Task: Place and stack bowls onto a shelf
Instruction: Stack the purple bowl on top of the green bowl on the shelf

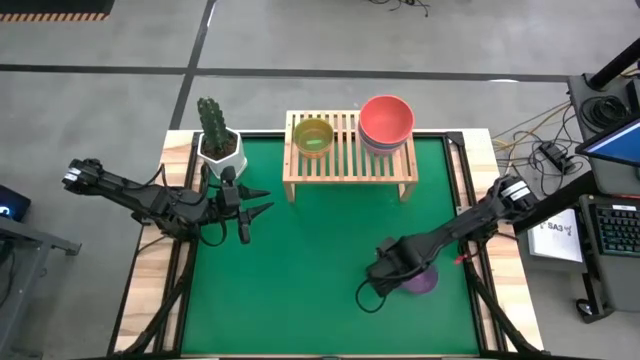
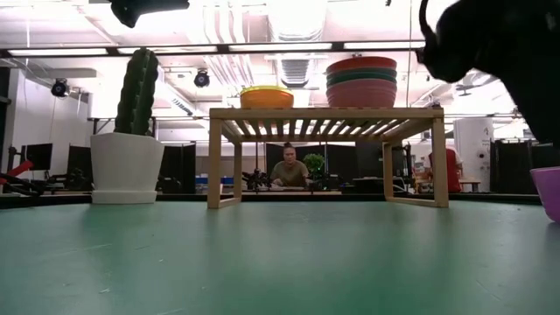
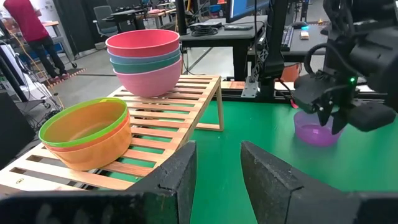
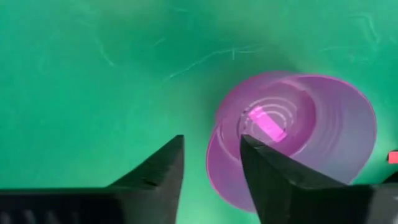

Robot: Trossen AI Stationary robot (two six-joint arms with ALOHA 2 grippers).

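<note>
A small purple bowl (image 1: 424, 281) (image 4: 298, 134) sits upright on the green mat near the table's right edge. My right gripper (image 1: 390, 270) (image 4: 211, 144) points down over it, open, one finger above the bowl's hollow and one outside its rim. The light-wood shelf (image 1: 350, 172) (image 3: 186, 106) stands at the far edge. On its slats rest a stack of smaller bowls with a green one on top (image 1: 313, 136) (image 3: 84, 124) and a stack of several larger bowls topped by a red-pink one (image 1: 386, 120) (image 3: 144, 43). My left gripper (image 1: 255, 205) (image 3: 217, 165) waits open at the left.
A white pot with a cactus (image 1: 218, 140) (image 2: 129, 131) stands at the far left corner, beside the shelf. The green mat (image 1: 300, 290) covers the table between the arms. A person sits in the room beyond the shelf in the low view.
</note>
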